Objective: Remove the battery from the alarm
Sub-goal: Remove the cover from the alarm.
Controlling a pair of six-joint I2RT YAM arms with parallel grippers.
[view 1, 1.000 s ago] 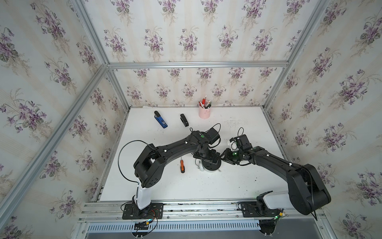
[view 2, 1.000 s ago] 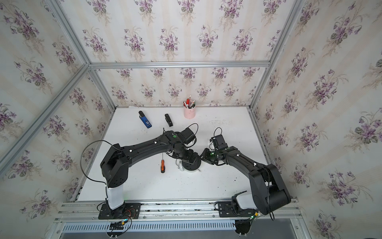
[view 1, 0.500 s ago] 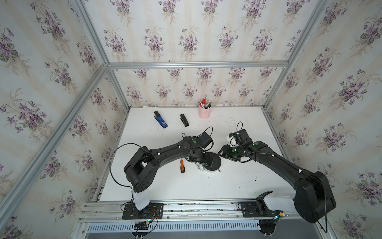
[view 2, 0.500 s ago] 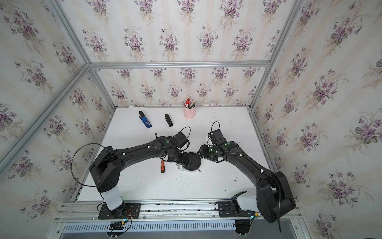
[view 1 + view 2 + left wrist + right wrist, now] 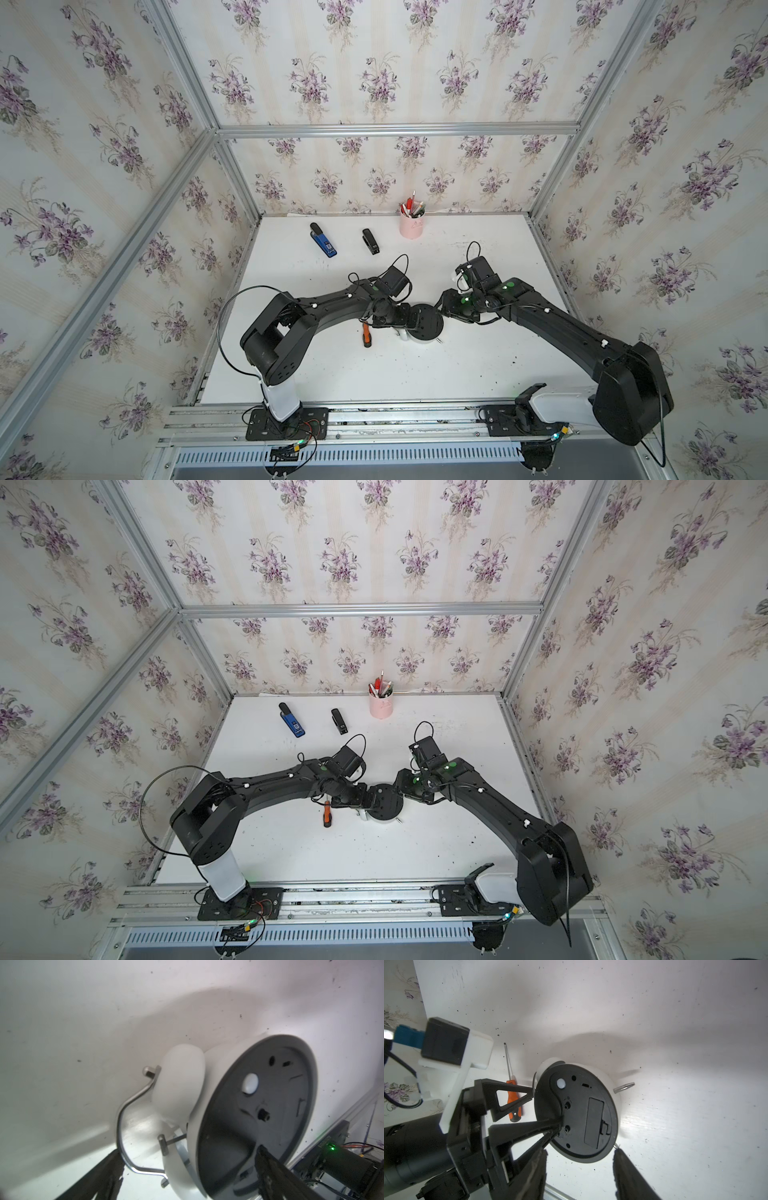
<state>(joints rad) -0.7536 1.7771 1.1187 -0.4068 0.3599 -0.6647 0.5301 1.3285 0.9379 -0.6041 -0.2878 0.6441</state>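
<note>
In both top views the alarm (image 5: 424, 323) (image 5: 384, 802) lies face down mid-worktop (image 5: 478, 374) between both grippers, a screwdriver (image 5: 366, 334) beside it. In the left wrist view the left gripper (image 5: 187, 1178) has its jaws wide, straddling the alarm (image 5: 255, 1115). In the right wrist view the right gripper (image 5: 579, 1155) hangs just off the rim, jaws apart and empty; the battery cover (image 5: 593, 1123) is shut, the battery hidden.

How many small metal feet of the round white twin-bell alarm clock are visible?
2. One metal foot sticks out beside the alarm clock's white body; the other shows at the black back's rim, near the right gripper. More may be hidden.
</note>
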